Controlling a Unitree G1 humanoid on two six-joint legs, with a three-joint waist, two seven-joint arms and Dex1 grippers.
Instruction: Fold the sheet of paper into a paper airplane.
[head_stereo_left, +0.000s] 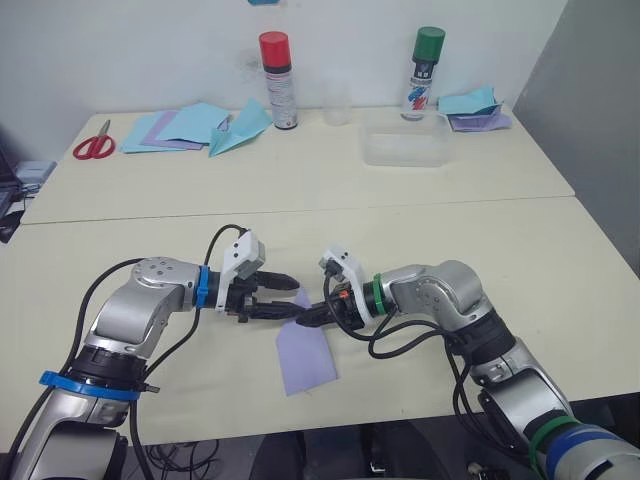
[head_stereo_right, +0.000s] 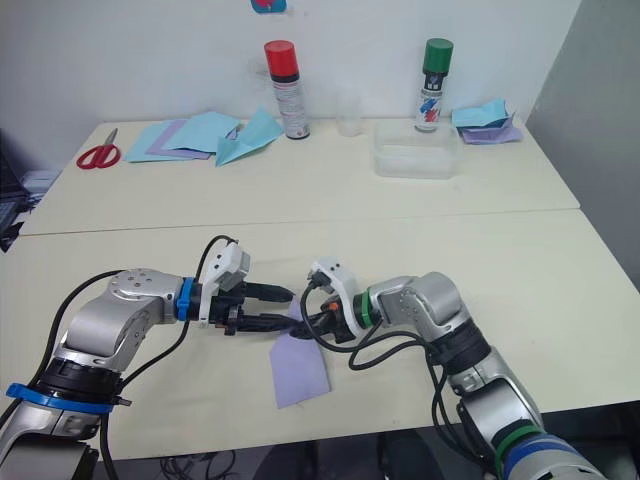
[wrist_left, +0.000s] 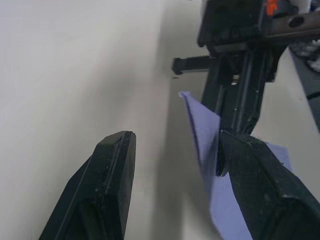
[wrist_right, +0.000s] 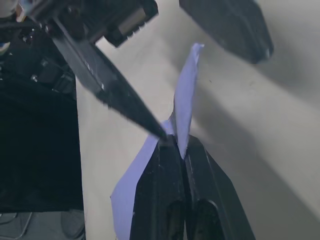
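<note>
Both hands meet over the near middle of the desk (head_stereo_left: 520, 250), fingertips pointing at each other.

Right hand (wrist_right: 176, 142): fingers pressed together, pinching the far end of the lavender paper (head_stereo_left: 305, 352). In the right wrist view the sheet rises on edge out of the closed tips, folded double.

Left hand (wrist_left: 172, 150): fingers spread apart. One finger (wrist_left: 107, 175) is clear of the sheet over bare desk; the other lies against the paper's face, its tip touching the right hand's tips. It holds nothing.

Paper: far end lifted and pinched, near part lying flat on the desk toward the robot, below the two hands. No pointed plane form.

Far side of desk, well apart from the work:
- red scissors (head_stereo_left: 94, 146) at far left
- light-blue and lavender sheets (head_stereo_left: 175, 127) with a light-blue paper plane (head_stereo_left: 240, 128)
- red-capped can (head_stereo_left: 279, 80)
- clear cup (head_stereo_left: 337, 103)
- clear tray (head_stereo_left: 405, 146)
- green-capped can (head_stereo_left: 424, 72)
- more sheets (head_stereo_left: 476, 110) at far right
</note>
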